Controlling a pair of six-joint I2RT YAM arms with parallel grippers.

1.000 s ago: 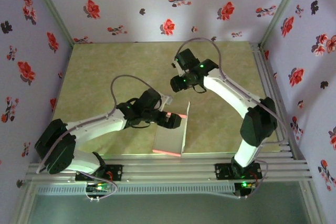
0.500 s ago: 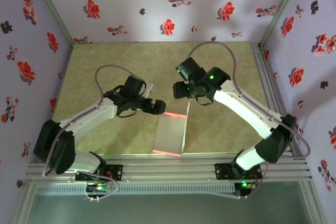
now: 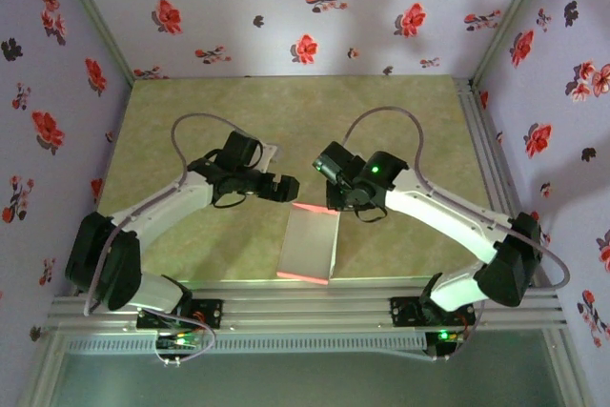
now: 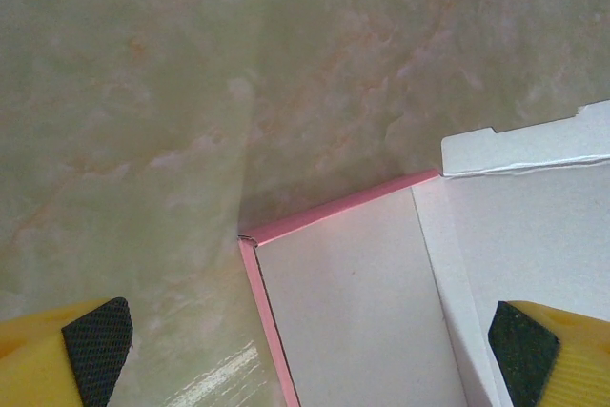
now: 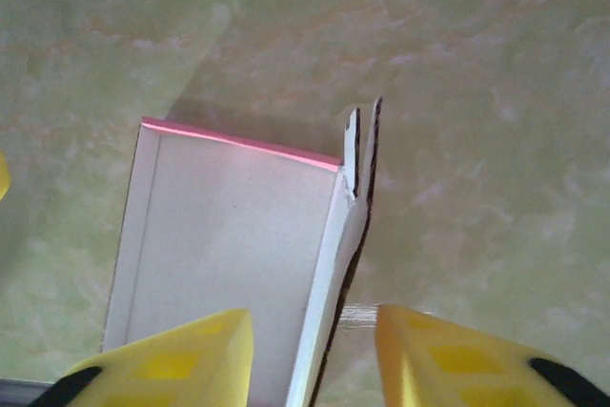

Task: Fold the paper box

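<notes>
The paper box (image 3: 308, 245) lies near the table's front edge, whitish inside up, with pink far and near edges and its right wall (image 5: 345, 264) standing upright. My left gripper (image 3: 289, 190) hovers open just off the box's far left corner (image 4: 246, 240), with its black fingertips (image 4: 95, 348) wide apart and nothing between them. My right gripper (image 3: 335, 201) is over the far right corner. Its yellow fingers (image 5: 191, 359) straddle the upright wall with a gap showing on each side.
The green marbled table top (image 3: 286, 121) stretches beyond the box. Floral walls close in the back and both sides. An aluminium rail (image 3: 305, 307) runs along the front, right in front of the box's near edge.
My right gripper came toward the front over the box's far right corner, and its jaws narrowed around the wall. The left gripper drew back off the box toward the far left.
</notes>
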